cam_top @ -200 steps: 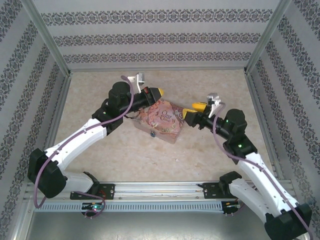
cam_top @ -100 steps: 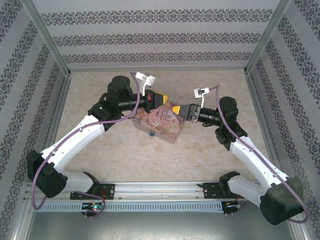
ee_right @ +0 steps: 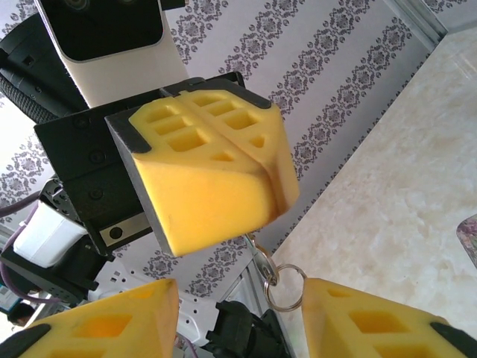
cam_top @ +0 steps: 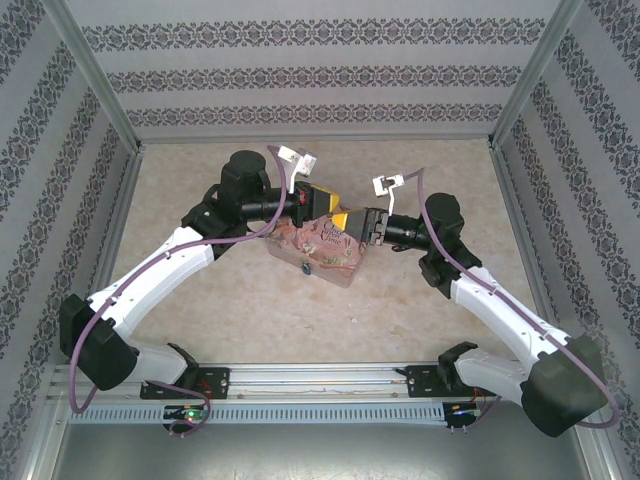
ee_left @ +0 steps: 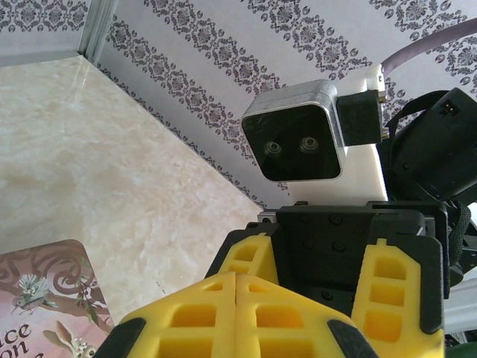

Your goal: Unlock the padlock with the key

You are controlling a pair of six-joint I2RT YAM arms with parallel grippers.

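Note:
My left gripper (cam_top: 325,203) hovers over the pink tin (cam_top: 320,250), shut on the key (ee_right: 261,257). The thin metal key sticks out below its closed yellow fingers (ee_right: 216,186), and a split ring (ee_right: 285,287) hangs from it. My right gripper (ee_right: 238,321) faces the left one tip to tip, open, with one finger on each side of the key and ring. The ring lies close against the right-hand finger (ee_right: 373,321). The padlock (cam_top: 305,268) is a small dark speck on the tin's near side, too small to make out.
The tin lies on the beige marble-patterned table (cam_top: 420,300), inside patterned walls with metal corner posts (cam_top: 95,70). The right wrist's camera housing (ee_left: 298,138) looms just beyond my left fingertips (ee_left: 236,283). Both arms meet above the tin, with free room towards the table's sides and front.
The right arm has swung left and turned its wrist until its fingers straddle the key held by the left gripper. The left gripper has shifted slightly right and rolled.

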